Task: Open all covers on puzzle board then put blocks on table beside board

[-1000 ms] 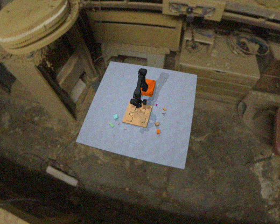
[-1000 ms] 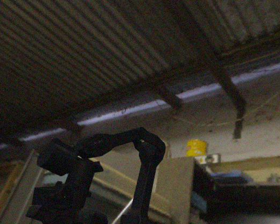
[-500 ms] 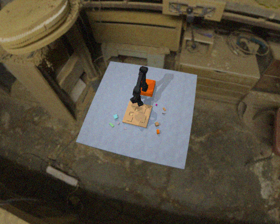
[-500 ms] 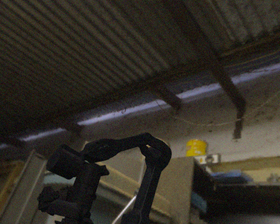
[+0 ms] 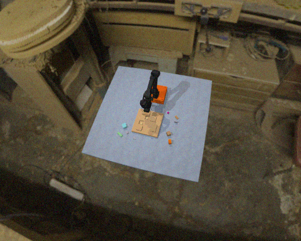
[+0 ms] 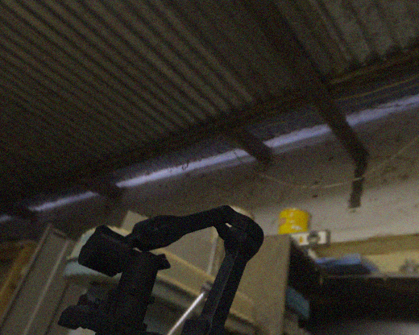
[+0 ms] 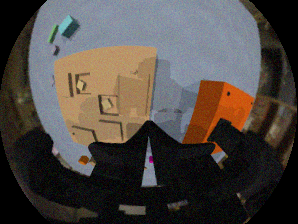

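The tan puzzle board (image 5: 138,129) (image 7: 115,54) lies flat under the arm. A pale block (image 5: 141,123) (image 7: 81,85) shows in a square recess. A second pale block (image 5: 146,118) (image 7: 107,104) sits in another recess nearer the gripper. A flat panel (image 7: 133,91) lies on the board beside them in the wrist view; whether it is an open cover is unclear. Dark L-shaped outlines mark the board elsewhere. My gripper (image 5: 146,111) (image 7: 148,123) is shut and empty, above the board's edge on the orange base's side. Shadows and the fingers hide part of the board.
An orange base (image 5: 161,94) (image 7: 205,107) stands behind the board. A cyan block (image 5: 124,125) (image 7: 68,26) and a green piece (image 5: 120,134) (image 7: 53,33) lie on one side. An orange block (image 5: 169,141), a brown block (image 5: 168,133) and a magenta piece (image 5: 168,112) (image 7: 151,159) lie on the other.
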